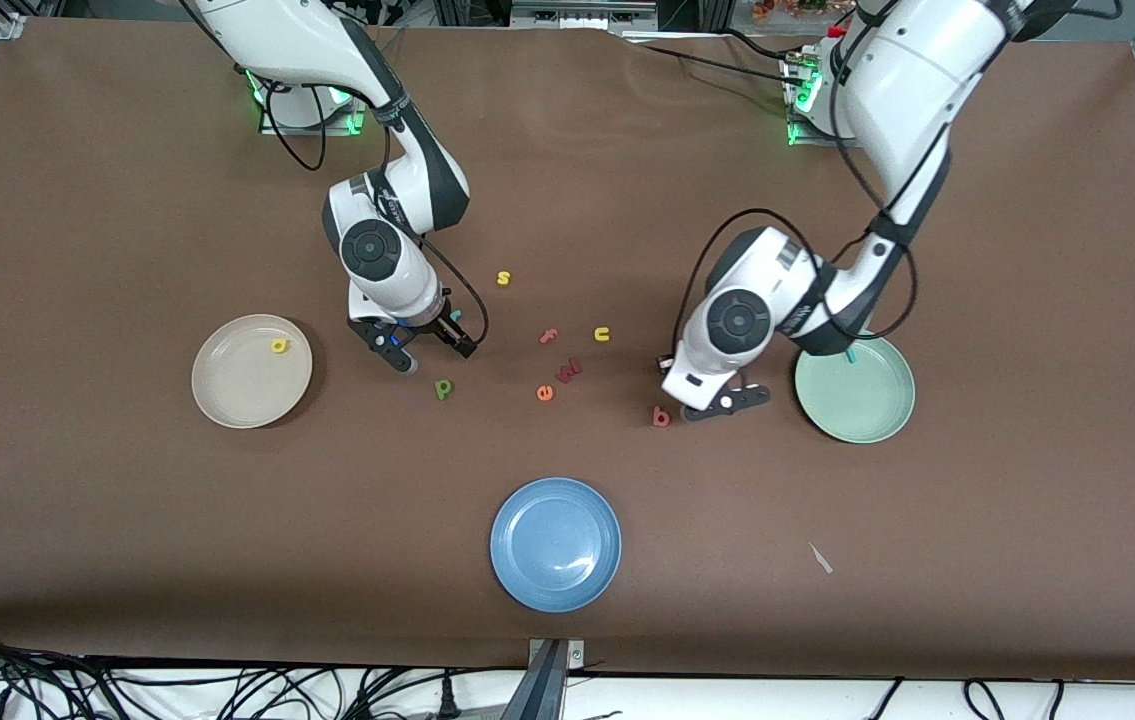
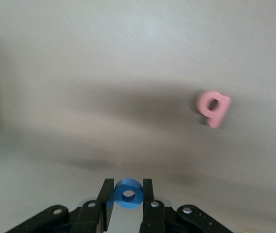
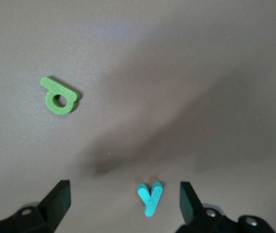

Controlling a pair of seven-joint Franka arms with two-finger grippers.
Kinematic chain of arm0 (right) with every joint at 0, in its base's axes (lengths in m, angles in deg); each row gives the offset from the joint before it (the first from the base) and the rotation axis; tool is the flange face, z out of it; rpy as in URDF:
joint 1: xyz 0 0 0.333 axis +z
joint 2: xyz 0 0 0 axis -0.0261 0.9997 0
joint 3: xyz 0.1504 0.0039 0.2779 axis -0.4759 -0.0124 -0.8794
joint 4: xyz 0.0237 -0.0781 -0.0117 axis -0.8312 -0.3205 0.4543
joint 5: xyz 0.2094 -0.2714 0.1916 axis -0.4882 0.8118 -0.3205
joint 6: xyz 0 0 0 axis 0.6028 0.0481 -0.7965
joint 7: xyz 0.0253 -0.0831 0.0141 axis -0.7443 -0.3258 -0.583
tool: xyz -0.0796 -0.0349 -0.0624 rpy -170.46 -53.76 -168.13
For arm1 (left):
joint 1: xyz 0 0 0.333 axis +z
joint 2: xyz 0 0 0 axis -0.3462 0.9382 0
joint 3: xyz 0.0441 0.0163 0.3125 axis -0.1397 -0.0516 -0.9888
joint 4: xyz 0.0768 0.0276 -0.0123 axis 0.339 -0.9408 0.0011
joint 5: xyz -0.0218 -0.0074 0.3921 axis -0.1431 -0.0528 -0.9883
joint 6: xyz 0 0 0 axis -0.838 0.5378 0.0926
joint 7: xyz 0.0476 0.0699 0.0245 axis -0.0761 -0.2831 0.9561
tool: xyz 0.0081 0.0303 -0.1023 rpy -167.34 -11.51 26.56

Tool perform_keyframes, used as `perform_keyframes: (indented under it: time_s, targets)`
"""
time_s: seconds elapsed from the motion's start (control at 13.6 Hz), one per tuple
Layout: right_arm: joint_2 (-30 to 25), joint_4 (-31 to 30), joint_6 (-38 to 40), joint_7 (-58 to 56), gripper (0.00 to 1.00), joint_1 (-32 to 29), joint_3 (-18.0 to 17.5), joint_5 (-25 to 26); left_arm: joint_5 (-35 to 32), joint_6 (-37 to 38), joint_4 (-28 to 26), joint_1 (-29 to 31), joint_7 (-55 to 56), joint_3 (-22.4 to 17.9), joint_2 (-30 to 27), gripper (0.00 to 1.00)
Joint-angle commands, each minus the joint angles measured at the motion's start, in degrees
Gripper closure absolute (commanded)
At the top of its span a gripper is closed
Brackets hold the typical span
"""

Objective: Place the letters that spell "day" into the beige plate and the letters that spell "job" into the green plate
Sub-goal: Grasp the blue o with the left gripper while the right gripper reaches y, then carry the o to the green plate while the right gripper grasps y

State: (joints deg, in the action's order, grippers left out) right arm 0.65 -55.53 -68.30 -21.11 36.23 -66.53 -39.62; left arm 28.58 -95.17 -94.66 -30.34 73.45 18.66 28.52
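Pinching the blue o [image 2: 128, 194], the left gripper [image 2: 128, 201] sits near the salmon b [image 2: 214, 108]. Right gripper [image 3: 124, 200] hangs wide open around the teal y [image 3: 150, 196], green d [image 3: 59, 95] nearby.

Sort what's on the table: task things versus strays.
Task things: beige plate holding the yellow a; green d; teal y; blue o; salmon b; green plate with a teal piece at its rim.

Strays: blue plate; yellow s; yellow u; pink f; orange e.
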Motion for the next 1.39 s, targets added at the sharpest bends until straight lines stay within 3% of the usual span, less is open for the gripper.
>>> perform_keyframes:
  time_s: [0.0,0.22,0.59,1.17,1.32]
  targets:
    - [0.19,-2.07,-3.4,0.62,0.01,0.76,0.32,-0.9,-3.22,4.03,-1.11,4.8,-10.77,0.24,-3.25,0.9]
    - [0.1,-3.12,-4.37,0.62,0.04,0.76,-0.73,-0.9,-8.94,6.15,-1.19,9.19,-18.52,0.24,-3.86,0.9]
    - [-0.34,-5.32,-6.57,0.71,0.12,0.85,-0.91,-0.9,-8.25,5.89,-1.72,17.46,-34.26,0.41,-1.5,0.86]
    - [-0.43,-5.68,-6.13,0.71,0.29,1.03,-1.79,-0.9,-5.7,4.39,-2.16,17.47,-34.81,0.76,2.64,0.86]
    - [-0.43,-5.68,-5.96,0.62,0.39,1.03,-1.87,-0.9,-5.52,4.39,-2.16,17.39,-34.81,0.85,3.16,0.84]
